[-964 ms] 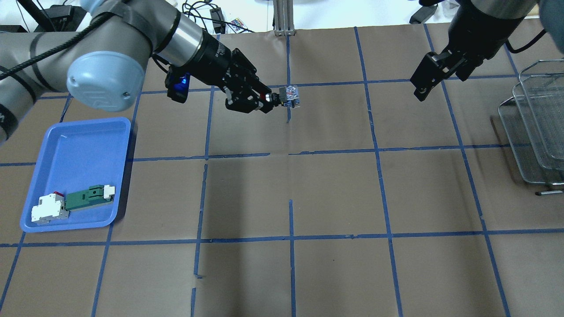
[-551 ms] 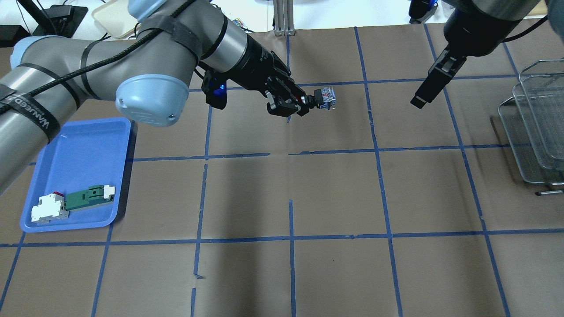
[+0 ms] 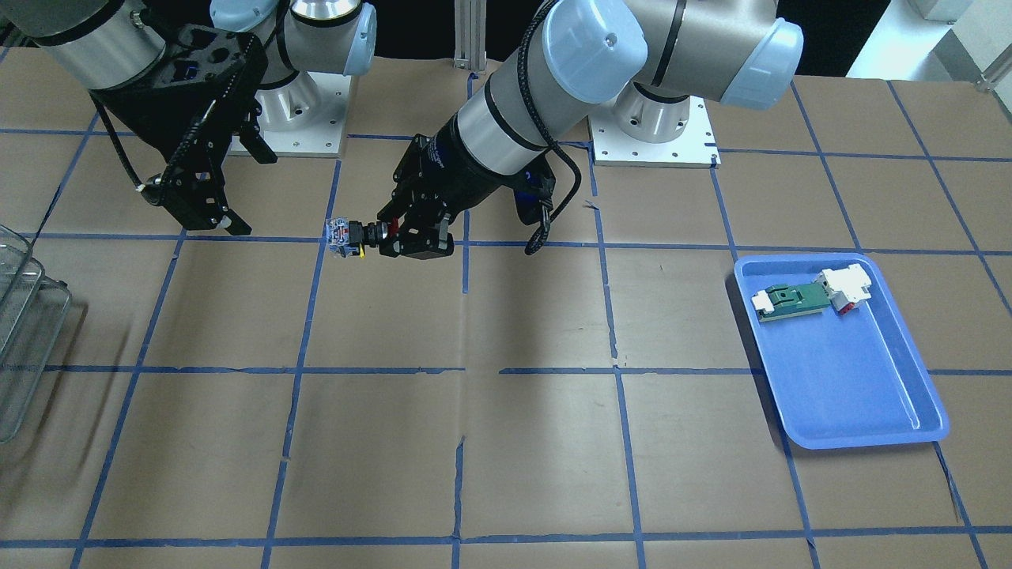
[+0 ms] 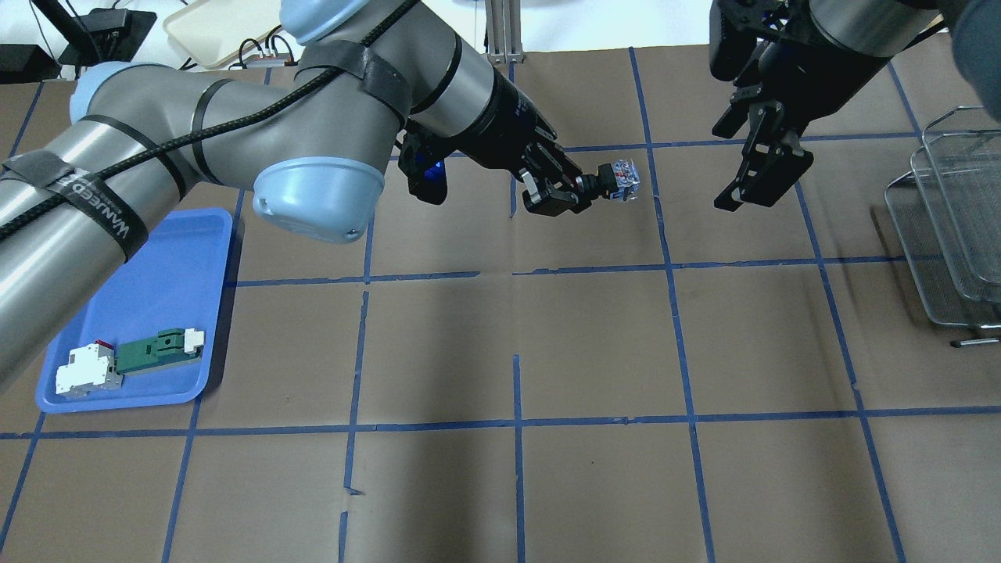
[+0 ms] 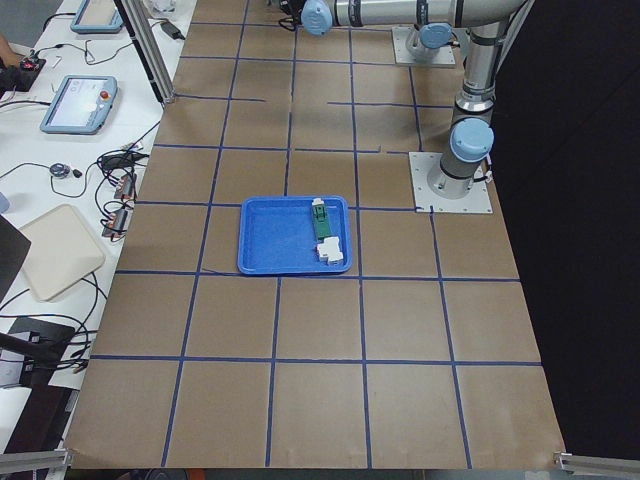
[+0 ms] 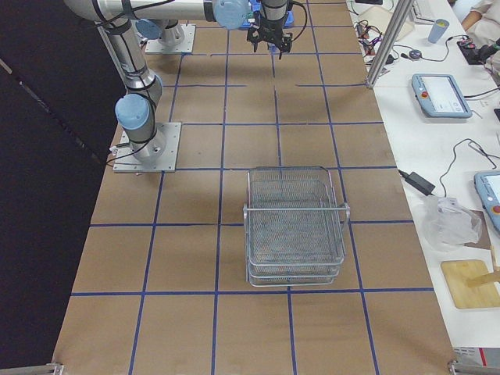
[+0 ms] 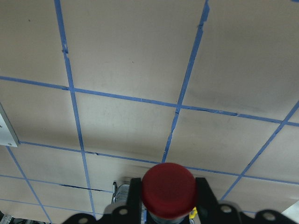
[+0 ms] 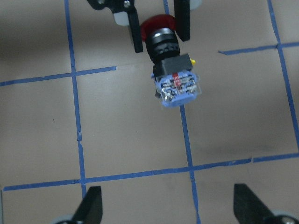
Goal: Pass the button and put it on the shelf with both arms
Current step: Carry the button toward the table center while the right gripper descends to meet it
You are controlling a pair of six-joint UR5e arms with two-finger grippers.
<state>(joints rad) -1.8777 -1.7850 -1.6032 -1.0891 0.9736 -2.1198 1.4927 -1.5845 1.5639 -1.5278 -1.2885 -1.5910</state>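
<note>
Bright, even light from above washes the worktop [image 4: 594, 344]. A broad, soft shadow of the left arm [image 4: 328, 102] spreads across it in the overhead and front-facing views. A thin highlight glints on the blue tray [image 3: 866, 442] rim. The button [image 7: 168, 189] looks slightly soft in the left wrist view. Both side views fall to black beside the robot.

Overhead and front-facing cameras look steeply down from opposite sides; both, plus the close right wrist camera, share the button [image 4: 623, 173].
</note>
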